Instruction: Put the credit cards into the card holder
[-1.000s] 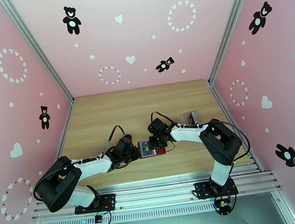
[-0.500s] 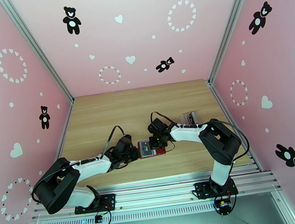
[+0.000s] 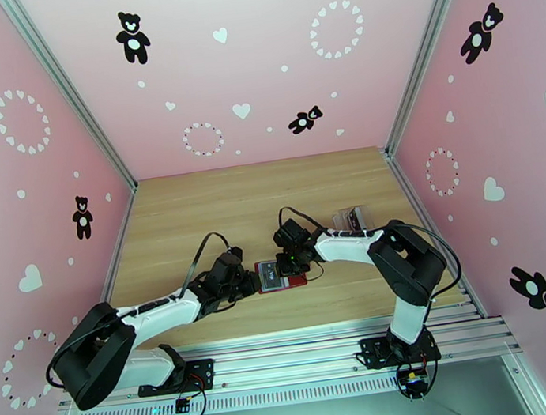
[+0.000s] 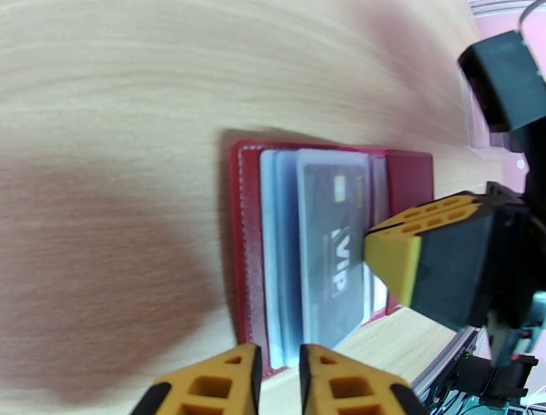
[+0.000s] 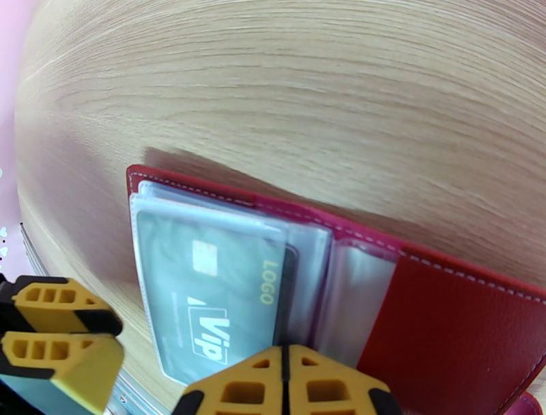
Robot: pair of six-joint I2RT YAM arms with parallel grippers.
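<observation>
A VIP card (image 5: 205, 300) sits sleeved in the open card holder (image 5: 464, 321); right gripper (image 5: 283, 382) closed, left gripper (image 4: 280, 355) slightly parted, empty.

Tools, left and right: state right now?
Left tool: slightly open, nothing held.
Right tool: shut, tips at the card holder, nothing gripped.

Grey card (image 5: 205, 300) in open red holder (image 5: 450, 321)

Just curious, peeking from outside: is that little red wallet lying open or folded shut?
Open. The card holder lies spread flat, clear inner pockets facing up, a grey VIP card visible among them.
</observation>
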